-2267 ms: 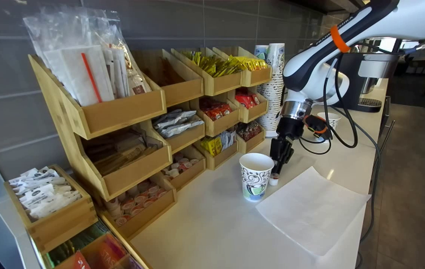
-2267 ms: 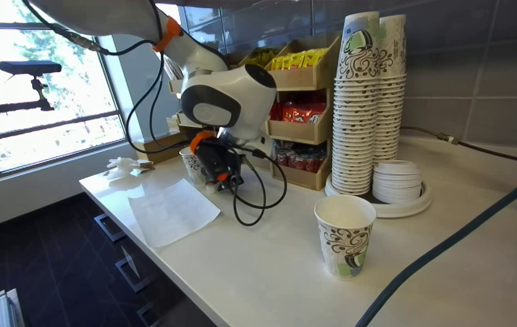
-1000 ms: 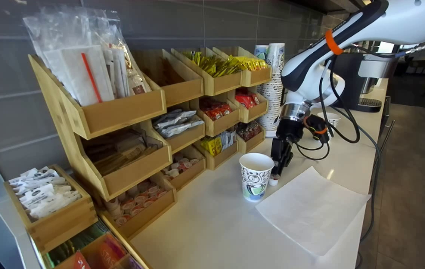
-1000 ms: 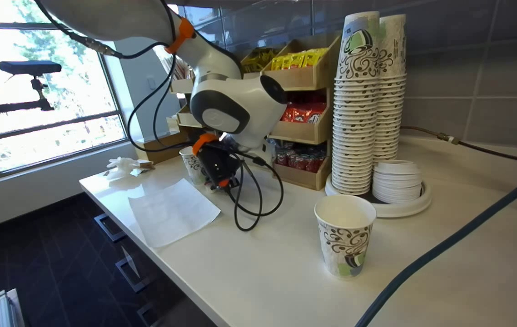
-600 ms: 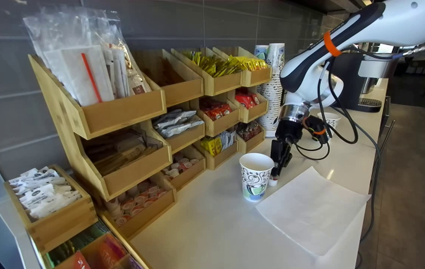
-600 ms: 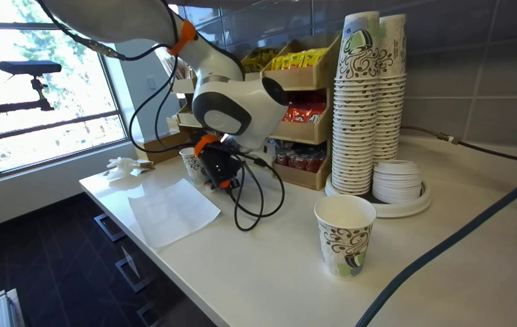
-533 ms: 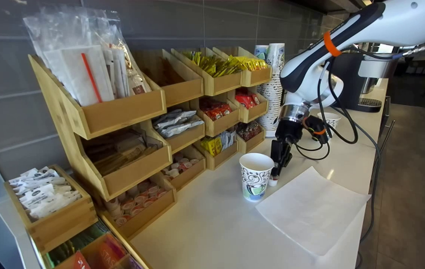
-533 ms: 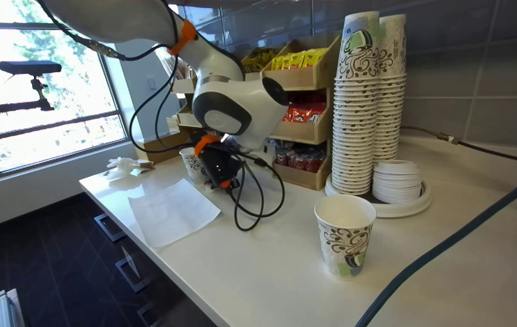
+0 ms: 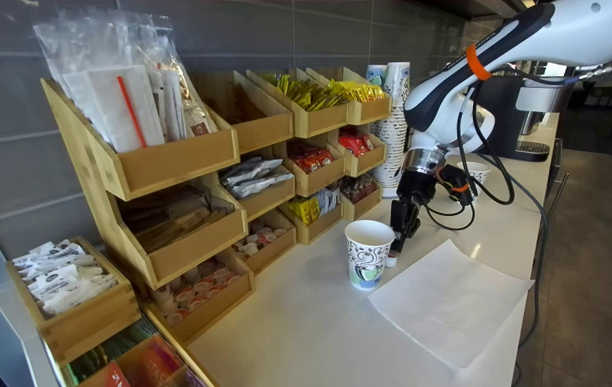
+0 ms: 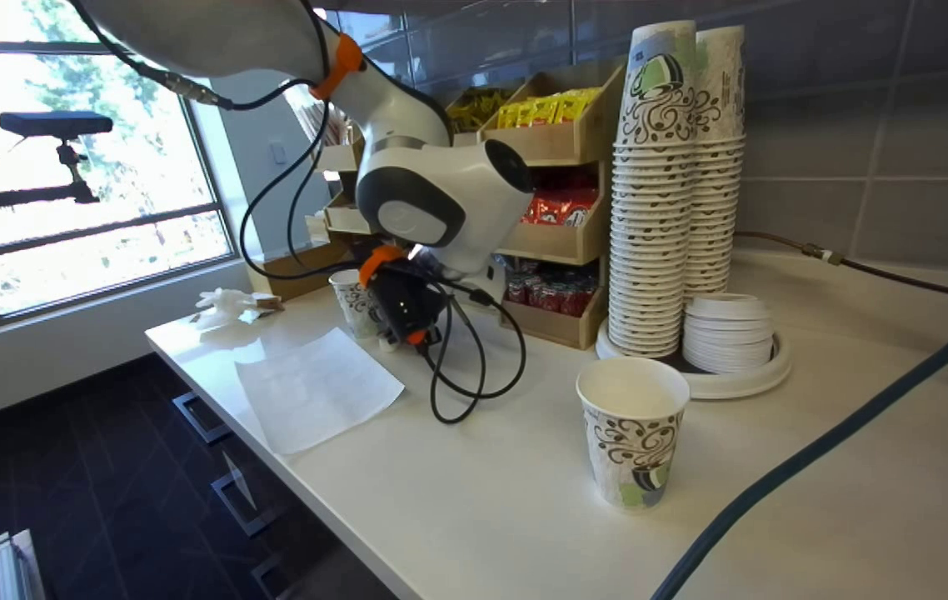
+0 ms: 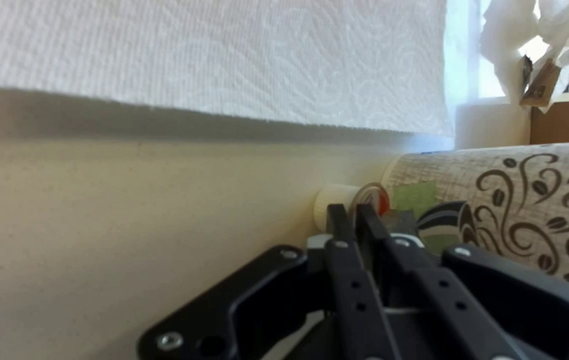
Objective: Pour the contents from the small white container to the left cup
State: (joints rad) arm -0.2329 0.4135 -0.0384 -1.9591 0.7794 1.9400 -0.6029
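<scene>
The small white container (image 9: 391, 262), a tiny tub with a red-marked lid, stands upright on the counter close beside the left cup (image 9: 367, 258). That cup is a tall patterned paper one, upright, its inside bottom hidden. In the wrist view my gripper (image 11: 351, 212) has its fingertips close together at the lid's rim, one in front of the tub's white side (image 11: 325, 200), the other in front of the lid face. A narrow gap shows between them; whether they pinch the rim I cannot tell. In an exterior view the wrist camera and cables hide the fingers, and only a scrap of tub shows.
A white paper sheet (image 9: 451, 306) lies near the counter's front edge. Another patterned cup (image 10: 634, 433) stands apart on the right. A wooden shelf (image 9: 198, 244) with sachets and creamers lines the wall, and tall cup stacks (image 10: 653, 233) with lids stand beyond it.
Over the last couple of seconds the arm has shifted a little and its fingers have drawn closer together. The small tub has slid slightly toward the left cup.
</scene>
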